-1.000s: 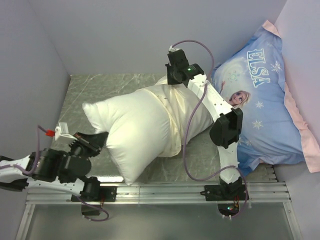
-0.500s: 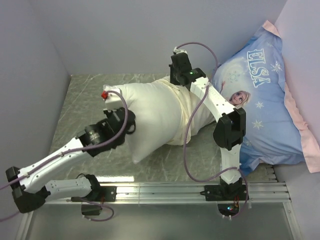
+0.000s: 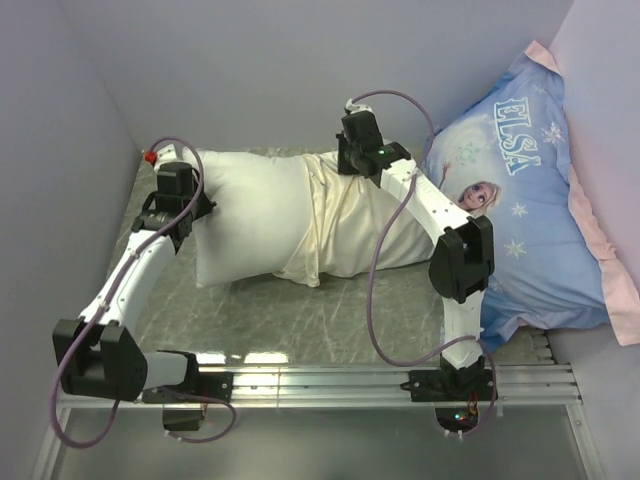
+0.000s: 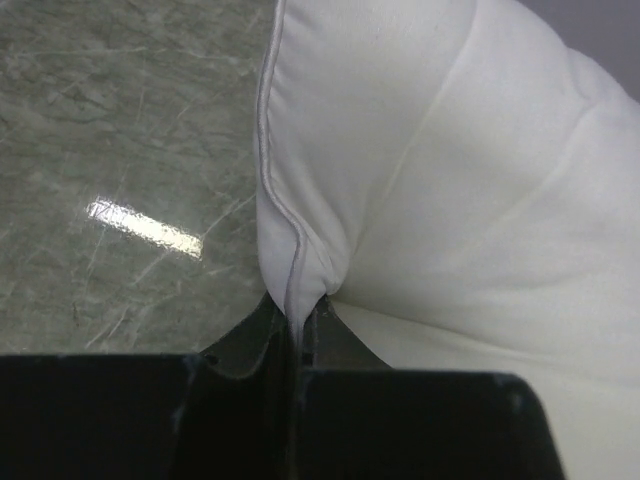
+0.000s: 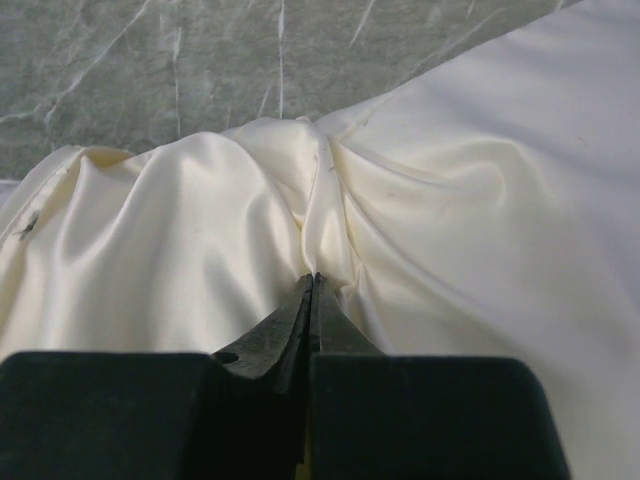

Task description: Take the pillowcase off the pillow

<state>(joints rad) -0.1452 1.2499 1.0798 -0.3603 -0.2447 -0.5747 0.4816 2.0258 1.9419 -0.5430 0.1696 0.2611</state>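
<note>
The plain white pillow (image 3: 250, 215) lies across the back of the table, its left half bare. The cream pillowcase (image 3: 360, 225) covers its right half, bunched where it ends. My left gripper (image 3: 195, 205) is shut on the pillow's left seam edge (image 4: 285, 250). My right gripper (image 3: 345, 165) is shut on a gathered fold of the pillowcase (image 5: 320, 230) at the back edge. The pillow's blue tag is not in view.
A large blue Elsa-print pillow (image 3: 530, 200) with a pink edge leans in the back right corner. Grey walls close the left, back and right sides. A metal rail (image 3: 330, 385) runs along the near edge, and the marble tabletop (image 3: 300, 320) shows in front of the pillow.
My left arm has swung from the near left to the back left, pulling the pillow out leftward and flat. No more bare pillow shows than before. The right gripper has stayed in place.
</note>
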